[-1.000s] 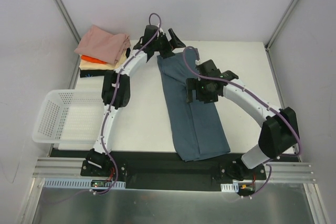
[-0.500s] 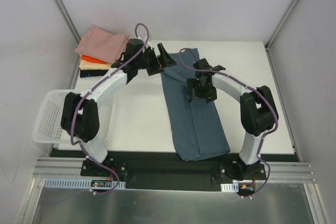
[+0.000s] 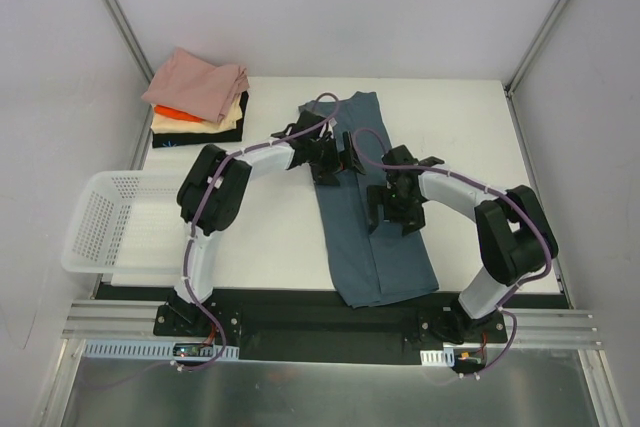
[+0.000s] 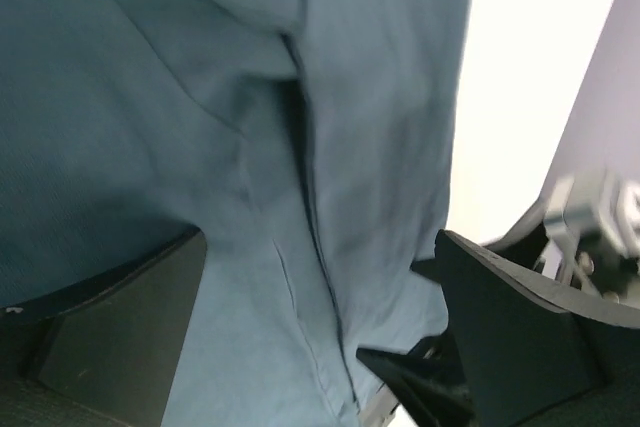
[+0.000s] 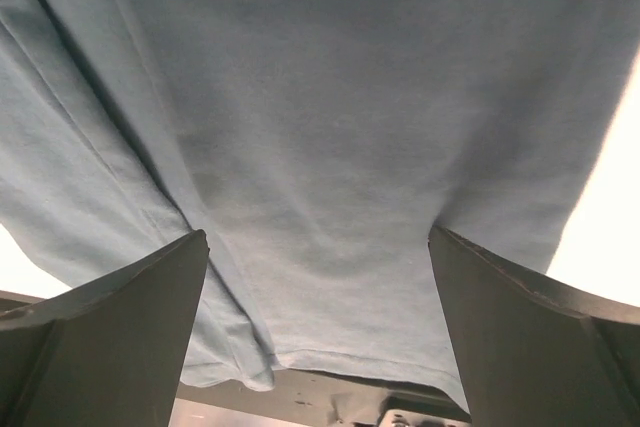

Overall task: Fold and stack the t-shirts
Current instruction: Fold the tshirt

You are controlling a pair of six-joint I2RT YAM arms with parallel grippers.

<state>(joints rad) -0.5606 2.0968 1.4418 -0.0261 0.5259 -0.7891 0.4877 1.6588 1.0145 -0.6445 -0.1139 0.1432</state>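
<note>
Slate-blue cloth: the blue tee (image 3: 375, 237) lies as a long narrow strip down the middle of the table (image 3: 270, 237). Its far end is near the back edge and its near end drapes just over the black rail (image 3: 300, 309). The left gripper (image 3: 335, 157) is over the strip's far half, the right gripper (image 3: 395, 209) over its middle. Both wrist views show jaws spread wide with nothing pinched and cloth flat below.

Step in hand, as judged: a crosswise fold to shorten the strip. To do it well, each gripper takes one corner of the same end, catches all layers, lifts level with the edge taut, and lays it square on the other end. The left wrist view shows a crease and a loose layered edge that could slip out.

The stack (image 3: 200, 92) of folded tees, pink over orange, cream and black, sits at the far-left corner, well apart. A white basket (image 3: 130, 222) is at the table's left edge. The table is white and smooth, with pale grey walls (image 3: 400, 7) close round it.
</note>
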